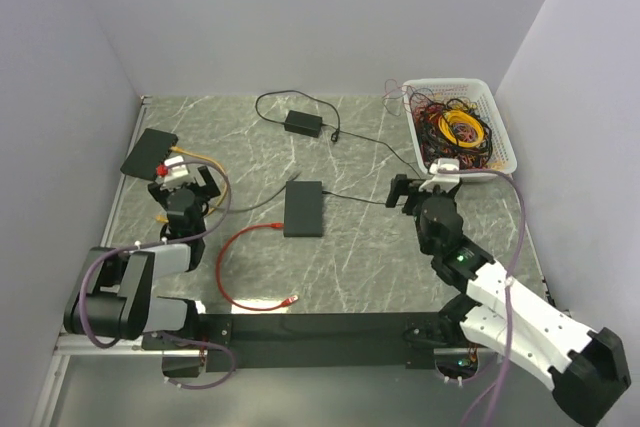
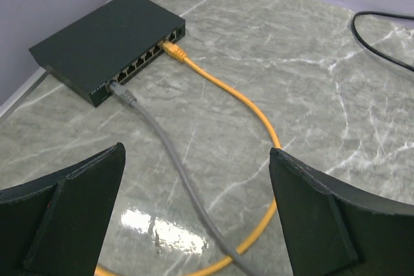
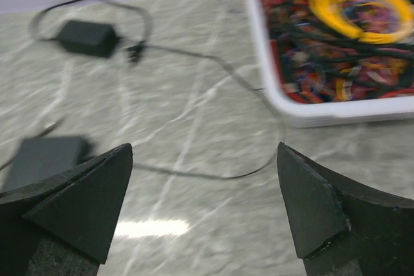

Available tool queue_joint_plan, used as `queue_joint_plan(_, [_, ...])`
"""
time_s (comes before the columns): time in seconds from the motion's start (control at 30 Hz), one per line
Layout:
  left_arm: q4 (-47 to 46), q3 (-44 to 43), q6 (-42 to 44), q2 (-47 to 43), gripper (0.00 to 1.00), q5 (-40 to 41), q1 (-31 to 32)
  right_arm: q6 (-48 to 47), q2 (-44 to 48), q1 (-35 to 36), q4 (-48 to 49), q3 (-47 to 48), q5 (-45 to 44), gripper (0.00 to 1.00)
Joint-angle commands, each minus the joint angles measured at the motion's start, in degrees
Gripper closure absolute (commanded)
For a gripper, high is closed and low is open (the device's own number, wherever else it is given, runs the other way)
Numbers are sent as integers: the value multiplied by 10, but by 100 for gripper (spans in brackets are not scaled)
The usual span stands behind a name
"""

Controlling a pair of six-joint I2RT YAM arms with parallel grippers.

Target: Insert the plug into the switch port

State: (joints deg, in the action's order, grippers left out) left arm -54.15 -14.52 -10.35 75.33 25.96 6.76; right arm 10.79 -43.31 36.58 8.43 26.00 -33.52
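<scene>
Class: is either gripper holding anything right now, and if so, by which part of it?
Nothing is held. The left gripper and the right gripper both stand open, with nothing gripped between their jaws.

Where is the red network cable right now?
Top view: the red network cable lies looped near-left on the grey marble table, between the left arm and the central flat black box.

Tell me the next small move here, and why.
Probably draw the right arm back to rest and keep the left gripper near where it is. It and the right gripper stand open and empty, while the yellow plug and grey plug look seated in the switch, so no fresh plug seems needed.
</scene>
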Motion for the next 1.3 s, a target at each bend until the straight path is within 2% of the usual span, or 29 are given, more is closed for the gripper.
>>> queue_joint_plan(0.0, [-91,-2,-10,22,1,-52,-30,-37,-34,-55,89,-5,-30,0])
queue_joint_plan(0.03, [-164,16,-15,65,0,-56,-37,-43,-44,-64,99,-16,-36,0])
queue_joint_plan(0.1, [-230,21,-4,102,1,-47,-38,-48,-69,-84,121,-23,-45,0])
queue_joint_plan(0.13, [-156,13,-21,73,1,-47,-39,-52,-86,-89,130,-27,-51,0])
queue_joint_plan(0.2, [-211,22,-19,94,1,-40,-40,-47,-104,-112,155,-31,-59,0])
queue_joint_plan(0.27, [-166,15,-28,79,1,-41,-40,-48,-130,-128,185,-39,-55,0])
queue_joint_plan(0.33, [-199,21,-22,89,1,-41,-40,-57,-145,-149,219,-62,-50,0])
queue_joint_plan(0.37, [-192,21,-23,88,0,-42,-40,-61,-160,-157,257,-71,-40,0])
queue_joint_plan(0.5, [-179,13,-9,86,1,-77,-40,-31,-194,-220,309,-99,14,0])
queue_joint_plan(0.53, [-174,12,-9,84,1,-77,-40,-20,-194,-223,292,-92,19,0])
queue_joint_plan(0.73, [-175,11,-9,86,0,-78,-40,-11,-212,-266,396,-116,107,0])
queue_joint_plan(0.83, [-173,11,-9,85,1,-78,-40,-39,-243,-271,424,-102,95,1])
queue_joint_plan(1.0, [-174,12,-9,85,1,-78,-40,-73,-324,-288,639,-165,139,0])
queue_joint_plan(1.07, [-175,12,-8,85,1,-78,-40,-72,-312,-289,581,-150,176,0])
queue_joint_plan(1.23, [-176,13,-7,84,4,-77,-40,-72,-311,-307,573,-144,207,0])
queue_joint_plan(1.27, [-175,12,-7,85,1,-77,-41,-72,-310,-307,574,-145,207,0])
